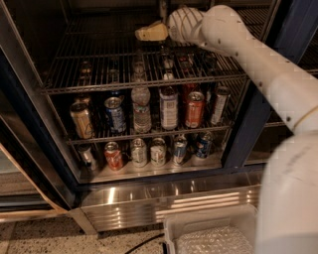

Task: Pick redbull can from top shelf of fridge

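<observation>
The fridge (pixel 247 130) stands open with a dark interior and wire racks. The top shelf (pixel 149 83) is a grey wire rack with a thicker front rail. A slim silver upright shape, apparently the redbull can (pixel 162 8), stands at the back of this shelf, cut off by the frame's upper edge. My gripper (pixel 150 32), yellowish at the tip, hovers over the top shelf just in front of and below that can. My white arm (pixel 238 44) reaches in from the right.
The middle shelf holds a gold can (pixel 81 119), a blue can (pixel 115 115), a water bottle (pixel 141 110), a tall can (pixel 169 108) and a red can (pixel 195 109). Several cans stand on the bottom shelf (pixel 149 151). A ribbed steel strip (pixel 164 198) and a white bin (pixel 213 233) lie below.
</observation>
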`<state>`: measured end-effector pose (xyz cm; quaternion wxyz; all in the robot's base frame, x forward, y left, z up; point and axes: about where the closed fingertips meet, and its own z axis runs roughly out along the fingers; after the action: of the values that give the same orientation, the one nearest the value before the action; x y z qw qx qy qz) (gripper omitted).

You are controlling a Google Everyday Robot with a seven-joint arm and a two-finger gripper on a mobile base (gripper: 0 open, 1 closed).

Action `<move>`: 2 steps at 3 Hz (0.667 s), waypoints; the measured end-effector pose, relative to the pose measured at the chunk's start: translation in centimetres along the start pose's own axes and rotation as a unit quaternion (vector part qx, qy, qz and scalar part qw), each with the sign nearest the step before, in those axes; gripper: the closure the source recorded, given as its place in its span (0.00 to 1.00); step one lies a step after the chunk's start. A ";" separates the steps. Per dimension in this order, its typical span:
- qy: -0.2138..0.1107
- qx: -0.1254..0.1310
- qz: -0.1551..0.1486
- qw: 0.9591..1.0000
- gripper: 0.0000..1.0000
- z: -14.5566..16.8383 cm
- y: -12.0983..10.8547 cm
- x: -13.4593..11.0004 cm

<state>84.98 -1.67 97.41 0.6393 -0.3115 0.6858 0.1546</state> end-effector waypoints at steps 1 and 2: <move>-0.018 0.039 -0.001 0.999 0.00 2.7 -5.4 -1.3; -0.018 0.039 -0.001 0.999 0.00 2.8 -5.4 -1.3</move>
<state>90.48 -3.78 99.31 0.6635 -0.2841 0.6792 0.1330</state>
